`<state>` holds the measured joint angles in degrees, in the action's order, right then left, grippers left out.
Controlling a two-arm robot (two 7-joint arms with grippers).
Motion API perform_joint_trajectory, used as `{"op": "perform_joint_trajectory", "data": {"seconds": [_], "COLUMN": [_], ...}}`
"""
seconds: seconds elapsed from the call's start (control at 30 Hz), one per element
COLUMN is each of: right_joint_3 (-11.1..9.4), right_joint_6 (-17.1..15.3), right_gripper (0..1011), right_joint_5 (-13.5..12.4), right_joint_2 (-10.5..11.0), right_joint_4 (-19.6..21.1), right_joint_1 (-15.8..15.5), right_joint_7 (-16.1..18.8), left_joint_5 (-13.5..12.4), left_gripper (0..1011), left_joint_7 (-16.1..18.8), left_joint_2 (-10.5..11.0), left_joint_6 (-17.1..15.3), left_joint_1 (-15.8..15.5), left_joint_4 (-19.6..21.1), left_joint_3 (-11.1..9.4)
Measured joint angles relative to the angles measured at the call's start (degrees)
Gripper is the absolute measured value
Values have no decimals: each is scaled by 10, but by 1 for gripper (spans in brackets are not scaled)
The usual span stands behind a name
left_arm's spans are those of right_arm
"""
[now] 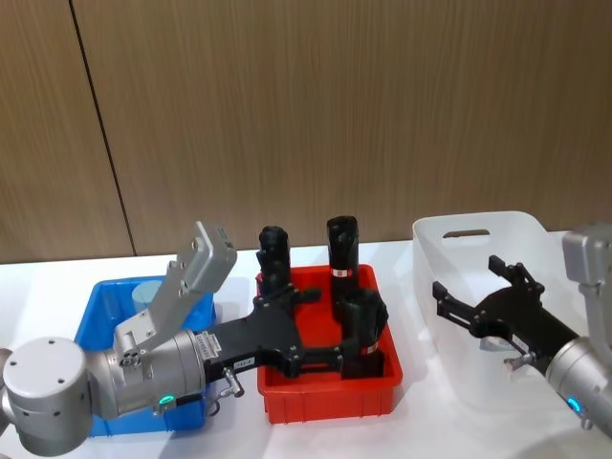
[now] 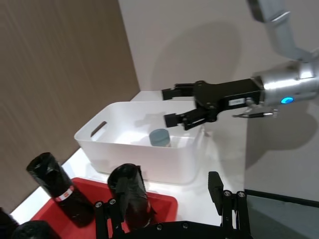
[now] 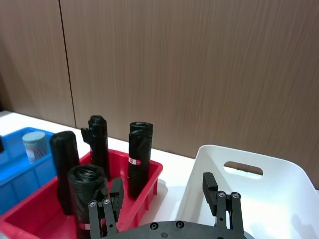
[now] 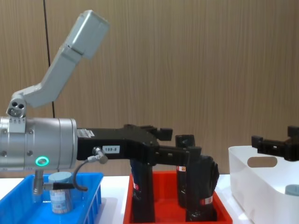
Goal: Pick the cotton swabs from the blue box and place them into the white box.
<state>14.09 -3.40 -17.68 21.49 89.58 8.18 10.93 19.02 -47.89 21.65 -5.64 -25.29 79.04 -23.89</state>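
One jar of cotton swabs [image 1: 148,293] [image 4: 60,196] [image 3: 34,145] stands in the blue box [image 1: 105,306] [image 4: 88,198] at the left. Another jar [image 2: 159,137] [image 4: 293,189] rests inside the white box [image 1: 449,330] [image 2: 139,157] [image 3: 259,199] at the right. My left gripper [image 1: 339,325] [image 4: 175,142] [image 2: 162,209] reaches out over the red tray, open, nothing between its fingers. My right gripper [image 1: 466,277] [image 2: 172,105] [image 3: 163,191] [image 4: 271,144] hovers above the white box, open and empty.
Between the two boxes sits a red tray [image 1: 330,394] [image 3: 30,219] holding several upright black rolls [image 1: 342,247] [image 3: 139,149] with red-white labels. A brown wood-panel wall runs close behind the white table [image 1: 430,421].
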Motion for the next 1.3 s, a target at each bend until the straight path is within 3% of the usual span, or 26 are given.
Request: {"op": "perform_joint_trajectory", "data": {"seconds": [0.53, 1.3], "right_joint_3": [-11, -12], "right_joint_6": [13, 15], "right_gripper": [1002, 1002], "right_joint_5": [11, 12], "right_joint_2": [-20, -22], "right_joint_4": [105, 117], "right_joint_1": [-81, -90], "right_joint_7": [-64, -71], "left_joint_5": [-19, -47], "left_gripper": [1004, 1004], "left_joint_7": [120, 291], "left_joint_2": [1, 2], "left_joint_6": [13, 30], "left_joint_1": [30, 72], "left_joint_4": [36, 88], "left_joint_3": [-6, -13]}}
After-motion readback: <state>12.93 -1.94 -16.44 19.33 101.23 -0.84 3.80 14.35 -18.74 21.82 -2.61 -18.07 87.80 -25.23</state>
